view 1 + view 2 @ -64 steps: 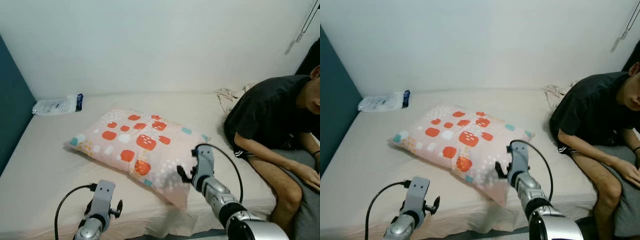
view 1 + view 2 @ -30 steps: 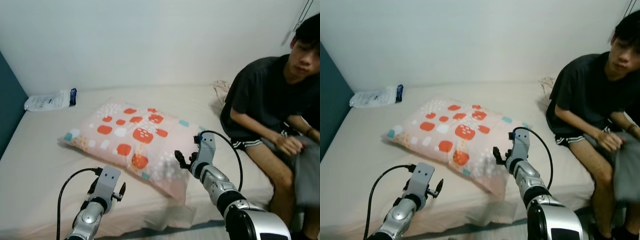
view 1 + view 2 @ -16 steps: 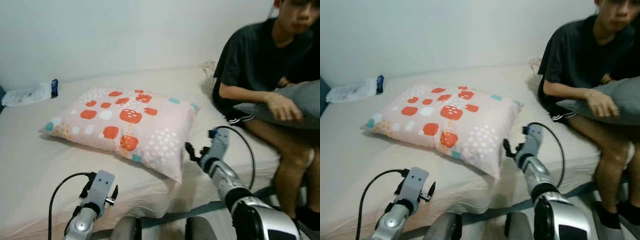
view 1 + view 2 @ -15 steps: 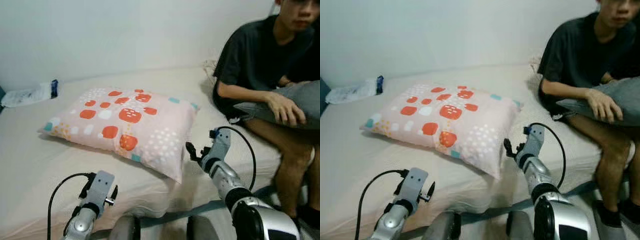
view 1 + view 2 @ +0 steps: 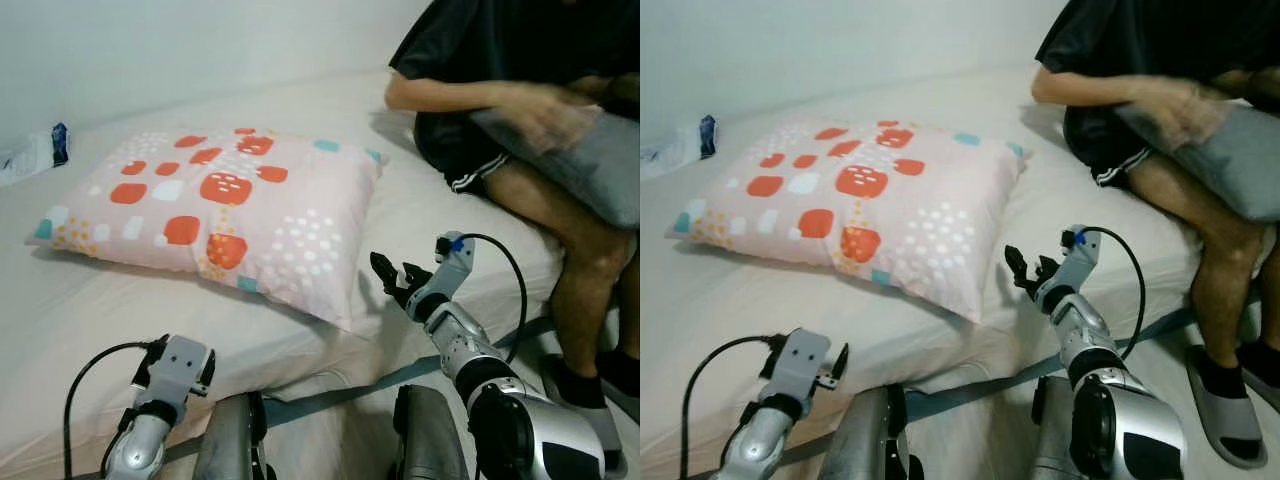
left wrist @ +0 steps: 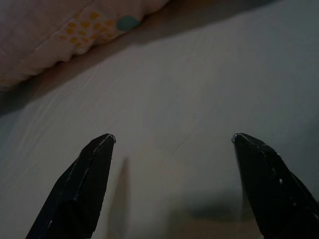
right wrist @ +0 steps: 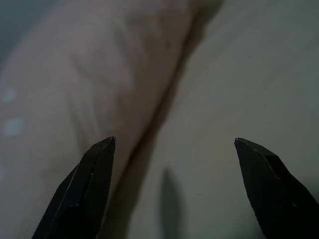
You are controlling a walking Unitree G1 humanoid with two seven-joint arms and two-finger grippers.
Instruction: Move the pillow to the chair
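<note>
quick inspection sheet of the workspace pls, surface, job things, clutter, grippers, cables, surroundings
surface: bed in a pale sheet, wrinkled at the near edge.
job's things: patterned pillow lying flat on the bed; no chair seen.
clutter: white packet at the far left edge.
grippers: right gripper open, just off the pillow's near corner; left gripper open above the sheet.
cables: black cable looping from the right wrist.
surroundings: person sitting on the bed, holding a grey cushion.

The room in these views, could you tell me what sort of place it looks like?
Most likely a bedroom: a patterned pillow lies on a wide bed against a wall, and a person sits on its edge.
</note>
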